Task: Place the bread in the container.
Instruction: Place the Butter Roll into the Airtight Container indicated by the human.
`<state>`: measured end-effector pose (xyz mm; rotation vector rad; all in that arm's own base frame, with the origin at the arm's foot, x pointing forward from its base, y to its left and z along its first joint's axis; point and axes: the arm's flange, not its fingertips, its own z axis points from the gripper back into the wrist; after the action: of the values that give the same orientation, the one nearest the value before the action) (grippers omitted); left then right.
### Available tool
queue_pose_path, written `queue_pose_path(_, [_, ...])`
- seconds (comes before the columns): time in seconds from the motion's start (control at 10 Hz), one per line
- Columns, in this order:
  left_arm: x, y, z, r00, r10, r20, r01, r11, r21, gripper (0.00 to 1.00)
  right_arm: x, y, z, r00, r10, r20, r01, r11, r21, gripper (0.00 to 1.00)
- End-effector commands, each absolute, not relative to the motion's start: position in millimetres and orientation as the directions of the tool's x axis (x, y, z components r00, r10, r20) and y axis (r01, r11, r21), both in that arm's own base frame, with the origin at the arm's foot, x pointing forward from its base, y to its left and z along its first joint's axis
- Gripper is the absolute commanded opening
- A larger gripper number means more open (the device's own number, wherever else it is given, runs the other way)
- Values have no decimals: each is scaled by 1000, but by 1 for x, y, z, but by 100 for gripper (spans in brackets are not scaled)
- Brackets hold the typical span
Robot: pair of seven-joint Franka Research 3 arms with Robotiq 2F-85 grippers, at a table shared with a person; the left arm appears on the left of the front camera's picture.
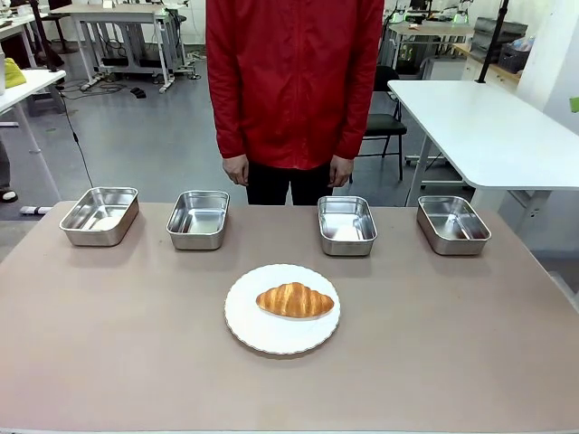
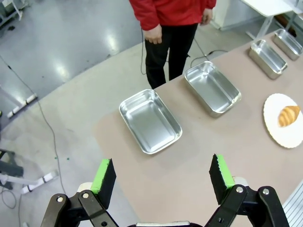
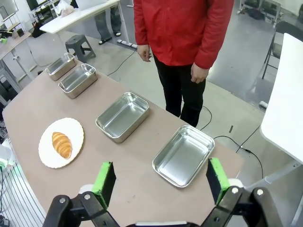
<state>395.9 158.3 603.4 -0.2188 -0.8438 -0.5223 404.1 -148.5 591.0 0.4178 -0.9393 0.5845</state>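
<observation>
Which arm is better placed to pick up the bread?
Probably right, marginally. Both are open and high; the right gripper faces the bread and whole plate, the left gripper has the plate cut at its view's edge.

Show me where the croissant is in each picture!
Front view: croissant in the centre, slightly below the middle.
Left wrist view: croissant at the right edge, mid-height.
Right wrist view: croissant at lower left.
Shared landmark: the white plate under it.
</observation>
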Motion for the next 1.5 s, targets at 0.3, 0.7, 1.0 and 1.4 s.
queue_pose_path(0.3, [409,136,602,547,-371,750,542,840,20,100,407,-148,585,459,275,845,-618,782,81,100])
queue_pose_path(0.7, [413,130,597,550,-389,740,572,820,6,100,406,-151,584,461,278,843,-622,779,82,100])
queue_pose_path(1.0, [415,128,595,565,-394,725,578,816,-7,100,408,-152,582,466,305,831,-644,761,82,100])
queue_pose_path(1.4, [414,128,593,545,-384,745,572,820,4,100,406,-150,586,467,281,839,-629,772,92,100])
